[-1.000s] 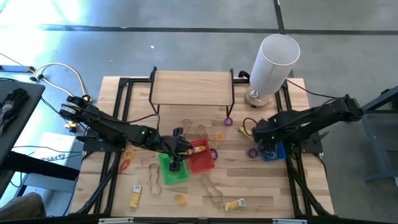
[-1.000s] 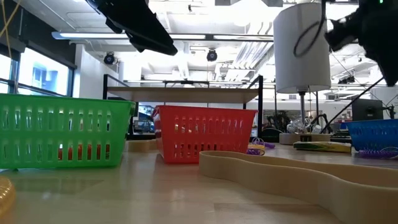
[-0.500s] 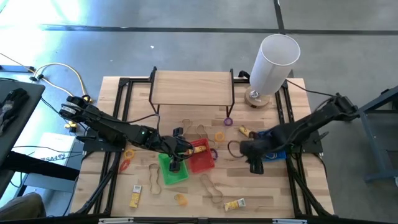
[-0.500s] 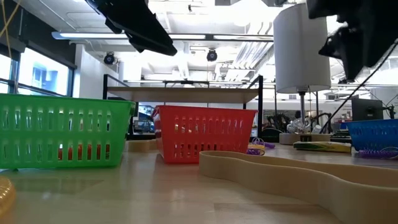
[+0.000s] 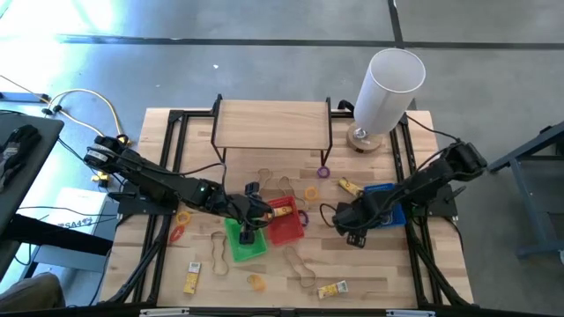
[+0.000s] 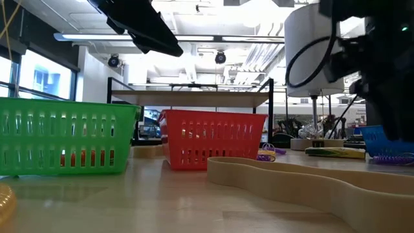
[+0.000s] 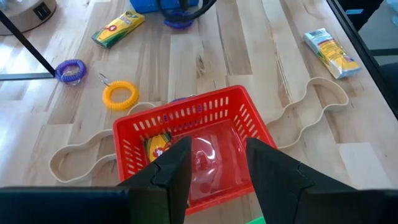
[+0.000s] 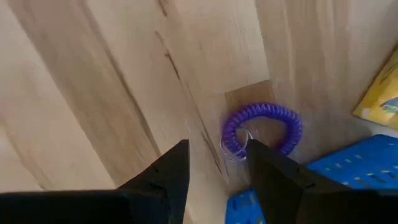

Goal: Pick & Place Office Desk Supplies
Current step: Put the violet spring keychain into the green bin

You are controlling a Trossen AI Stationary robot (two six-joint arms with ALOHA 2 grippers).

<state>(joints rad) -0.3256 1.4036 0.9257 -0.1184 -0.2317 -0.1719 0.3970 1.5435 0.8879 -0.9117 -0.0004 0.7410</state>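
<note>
Arms reach toward centre frame: your left gripper [image 7: 214, 162] gapes empty over one red basket [image 7: 186, 124]; right gripper [image 8: 214, 165] gapes above one purple ring [image 8: 264, 127].

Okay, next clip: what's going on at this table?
Two arms are sorting small desk supplies into baskets. The left gripper hovers open and empty over the red basket, beside the green basket. The right gripper hangs open just above a purple coil ring lying on the wood next to the blue basket. Rings, rubber bands and packets lie scattered around.
</note>
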